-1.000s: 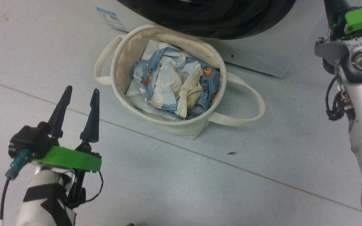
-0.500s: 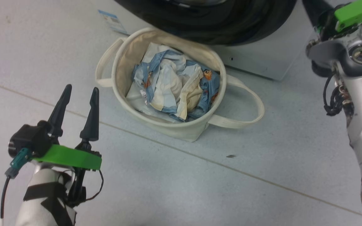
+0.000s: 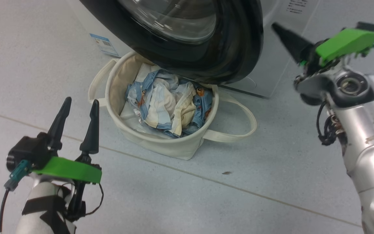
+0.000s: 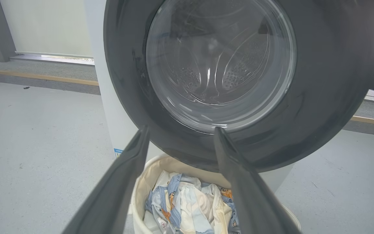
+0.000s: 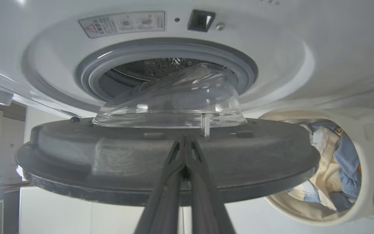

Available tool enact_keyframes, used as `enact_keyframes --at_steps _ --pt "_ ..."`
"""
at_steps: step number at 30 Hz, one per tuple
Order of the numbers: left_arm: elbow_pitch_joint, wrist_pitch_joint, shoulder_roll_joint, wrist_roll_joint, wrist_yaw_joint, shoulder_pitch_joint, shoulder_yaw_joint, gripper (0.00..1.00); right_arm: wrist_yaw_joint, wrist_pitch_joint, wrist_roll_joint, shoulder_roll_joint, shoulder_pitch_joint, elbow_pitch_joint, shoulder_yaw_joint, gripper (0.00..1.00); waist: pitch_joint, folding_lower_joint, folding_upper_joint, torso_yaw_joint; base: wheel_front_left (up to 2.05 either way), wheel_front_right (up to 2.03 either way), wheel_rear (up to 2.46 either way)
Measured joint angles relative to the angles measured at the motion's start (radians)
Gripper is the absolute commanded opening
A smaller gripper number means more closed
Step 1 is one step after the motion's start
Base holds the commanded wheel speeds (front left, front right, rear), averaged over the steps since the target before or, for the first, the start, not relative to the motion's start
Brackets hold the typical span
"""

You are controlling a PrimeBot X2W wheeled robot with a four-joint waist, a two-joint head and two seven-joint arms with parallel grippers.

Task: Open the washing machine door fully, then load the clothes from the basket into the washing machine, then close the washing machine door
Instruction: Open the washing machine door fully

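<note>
Glossy black washing machine door stands ajar; the right gripper, fingers together, should push its inner face outward steadily, passing above the basket; the left gripper hangs spread apart.

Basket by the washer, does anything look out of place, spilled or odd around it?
Nothing spilled: the clothes lie inside the basket. What stands out is placement: the basket stands right below the partly open washing machine door, whose black rim overlaps its far edge in the head view. A small dark speck lies on the floor.
</note>
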Motion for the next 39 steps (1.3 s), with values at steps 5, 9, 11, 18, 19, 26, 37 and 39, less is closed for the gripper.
enact_keyframes --at_steps 5,9,11,18,19,26,37,39 --pt "0.0 0.0 0.0 0.0 0.0 0.0 -0.001 1.0 0.0 -0.076 -0.023 -0.004 -0.015 -0.036 -0.038 0.0 0.018 0.0001 0.0 0.012 0.0 0.0 0.0" --pt "0.001 0.0 0.0 0.0 0.0 -0.001 -0.001 1.0 0.0 -0.074 -0.026 -0.002 -0.028 -0.032 -0.03 0.0 0.028 0.0002 0.0 0.021 0.0 0.0 0.0" --pt "0.002 0.0 -0.001 0.0 0.0 -0.001 -0.001 1.0 0.0 -0.071 -0.035 -0.002 -0.042 -0.022 -0.021 0.0 0.033 0.0002 0.0 0.028 0.0 0.0 0.0" --pt "0.007 0.0 -0.001 0.004 0.0 -0.002 -0.003 1.0 0.0 0.01 -0.059 0.013 -0.084 0.003 0.051 0.0 0.029 0.0003 0.0 0.032 0.0 0.0 0.0" --pt "0.008 0.0 -0.001 0.005 0.0 -0.002 -0.002 1.0 0.0 0.02 -0.061 0.013 -0.081 0.003 0.062 0.0 0.022 0.0003 0.0 0.031 0.0 0.0 0.0" --pt "0.029 0.0 0.0 0.006 0.0 0.028 0.028 1.0 0.0 0.073 -0.092 0.03 -0.013 -0.052 0.161 0.0 -0.044 0.0002 0.0 0.036 0.0 0.0 0.0" --pt "0.101 0.0 0.018 0.006 0.0 0.116 0.053 1.0 0.0 0.086 -0.105 0.061 0.108 -0.144 0.268 0.0 -0.151 0.0 0.0 0.089 0.0 0.0 0.0" --pt "0.114 0.0 0.02 0.006 0.0 0.126 0.067 1.0 0.0 0.087 -0.105 0.066 0.129 -0.156 0.285 0.0 -0.172 0.0 0.0 0.105 0.0 0.0 0.0"
